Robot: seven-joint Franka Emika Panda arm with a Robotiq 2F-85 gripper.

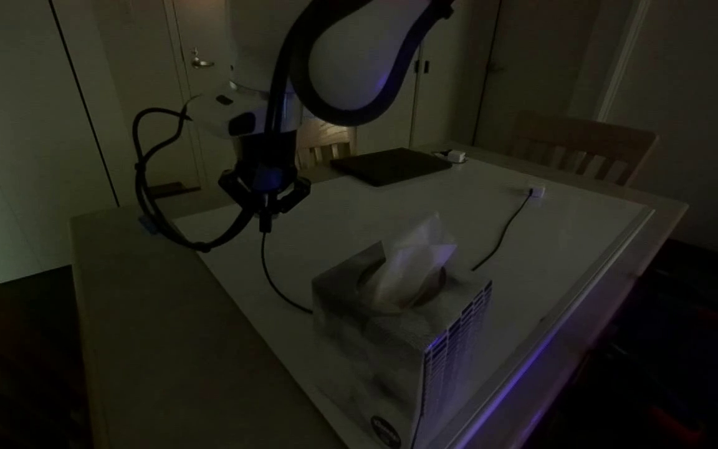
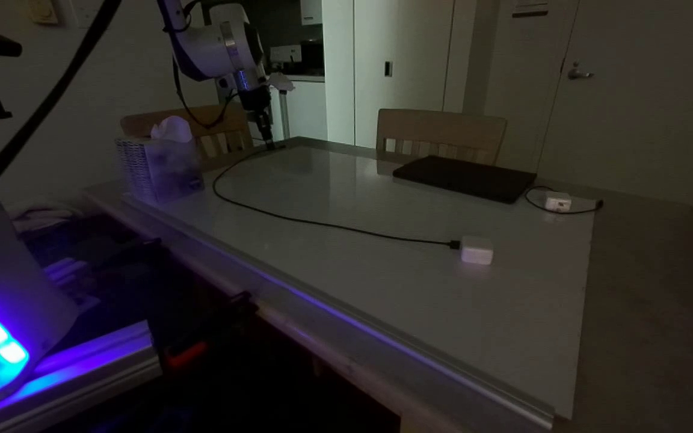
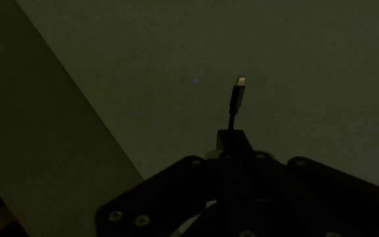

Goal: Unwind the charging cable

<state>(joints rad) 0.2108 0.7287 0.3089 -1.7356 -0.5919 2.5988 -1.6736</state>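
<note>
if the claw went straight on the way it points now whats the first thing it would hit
Probably the board: in an exterior view the claw, shut on the cable, points down at it. How big the gap is, I can't judge.

The arm point(image 2: 207, 54) holds its tightly clenched pincer point(image 1: 265, 228) pointing downward.

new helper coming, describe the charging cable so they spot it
On the glossy white rectangular board, a long, thin black charging cable runs from a boxy white adapter to the black end effector. Unlike the small looped black cord, it's gripped.
</note>
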